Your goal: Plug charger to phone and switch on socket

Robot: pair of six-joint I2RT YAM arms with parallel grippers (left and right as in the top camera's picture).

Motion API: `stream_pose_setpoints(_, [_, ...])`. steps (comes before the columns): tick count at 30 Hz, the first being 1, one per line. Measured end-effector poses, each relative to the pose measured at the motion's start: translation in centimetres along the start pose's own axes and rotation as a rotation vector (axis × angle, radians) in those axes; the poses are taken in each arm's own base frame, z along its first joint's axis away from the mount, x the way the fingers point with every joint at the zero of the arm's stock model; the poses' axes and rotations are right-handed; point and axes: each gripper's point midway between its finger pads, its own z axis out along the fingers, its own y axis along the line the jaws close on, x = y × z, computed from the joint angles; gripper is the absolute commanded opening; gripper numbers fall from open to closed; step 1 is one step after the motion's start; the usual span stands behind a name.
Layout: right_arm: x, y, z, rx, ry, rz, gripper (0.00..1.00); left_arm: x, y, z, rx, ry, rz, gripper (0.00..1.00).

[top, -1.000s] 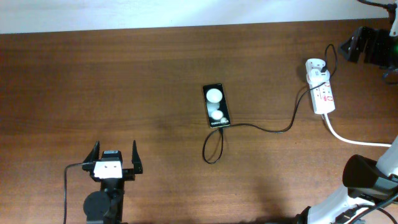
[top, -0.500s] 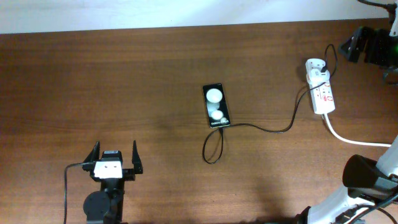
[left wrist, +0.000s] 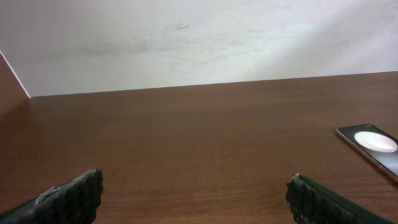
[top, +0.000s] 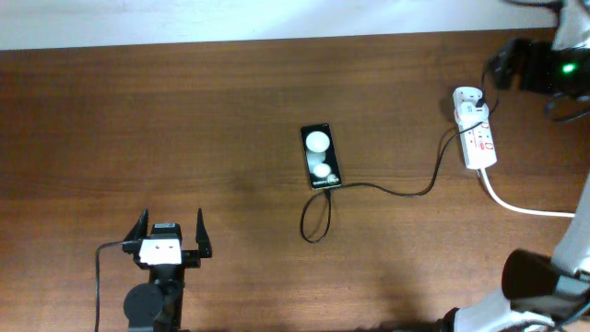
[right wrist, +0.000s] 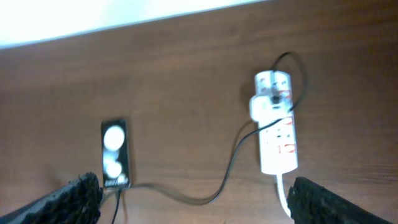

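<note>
The phone (top: 320, 157) lies flat at mid table, its white spots up; it also shows in the right wrist view (right wrist: 115, 154) and at the right edge of the left wrist view (left wrist: 373, 146). The charger cable (top: 406, 192) loops at the phone's lettered end and runs right to the white adapter (top: 468, 103), which sits in the socket (top: 479, 143). My right gripper (top: 505, 66) hovers open and empty, high above and just beyond the socket (right wrist: 278, 146). My left gripper (top: 170, 232) is open and empty at the front left, far from the phone.
The socket's thick white cord (top: 521, 207) runs off to the right edge. The right arm's base (top: 535, 281) stands at the front right corner. A white wall borders the table's far edge (left wrist: 186, 87).
My right gripper has shifted left and slightly farther back, nearer above the adapter end of the socket. The left arm, phone and cable have not moved.
</note>
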Motion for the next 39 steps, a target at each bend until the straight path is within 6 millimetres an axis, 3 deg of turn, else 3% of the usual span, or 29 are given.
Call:
stream_pose_setpoints(2, [2.2,3.0,2.2,-0.031,-0.029,-0.087,0.99,0.0,0.0,0.0,0.000,0.000,0.002,0.99])
stream_pose_setpoints(3, [2.7,3.4,3.0,-0.033,-0.066,-0.111,0.99,0.0,0.0,0.0,0.000,-0.001,0.002,0.99])
stream_pose_setpoints(5, [6.5,4.4,5.7,-0.057,-0.087,-0.146,0.99,-0.1,0.0,0.0,0.001,-0.002,0.002,0.99])
stream_pose_setpoints(7, [7.1,4.9,6.9,-0.089,-0.215,-0.187,0.99,-0.1,0.0,0.0,0.000,-0.003,0.002,0.99])
stream_pose_setpoints(8, [8.7,5.2,7.3,-0.113,-0.254,-0.200,0.99,-0.1,0.0,0.0,0.000,-0.002,0.002,0.99])
stream_pose_setpoints(11, [10.8,6.0,6.5,-0.147,-0.404,-0.247,0.99,-0.1,0.0,0.0,0.001,-0.002,0.002,0.99])
stream_pose_setpoints(13, [11.3,6.5,4.8,-0.154,-0.553,-0.285,0.99,-0.1,0.0,0.0,0.000,-0.003,0.002,0.99])
stream_pose_setpoints(17, [12.7,8.1,3.8,-0.192,-0.761,-0.351,0.99,-0.1,0.0,0.0,0.000,-0.004,0.002,0.99])
stream_pose_setpoints(23, [15.8,8.5,2.0,-0.195,-0.862,-0.381,0.99,-0.1,0.0,0.0,0.000,-0.005,0.002,0.99])
stream_pose_setpoints(27, [18.4,8.0,2.2,-0.179,-0.895,-0.381,0.99,-0.1,0.0,0.0,0.000,-0.005,0.002,0.99])
stream_pose_setpoints(32, [22.3,7.9,4.3,-0.198,-0.882,-0.382,0.99,-0.1,0.0,0.0,0.000,-0.004,0.003,0.99])
stream_pose_setpoints(36, [22.3,7.0,3.2,-0.129,-0.933,-0.351,0.99,-0.1,0.0,0.0,0.000,-0.004,0.002,0.99])
stream_pose_setpoints(39, [23.2,5.2,4.0,-0.066,-0.881,-0.248,0.99,-0.1,0.0,0.0,0.000,-0.005,0.002,0.99])
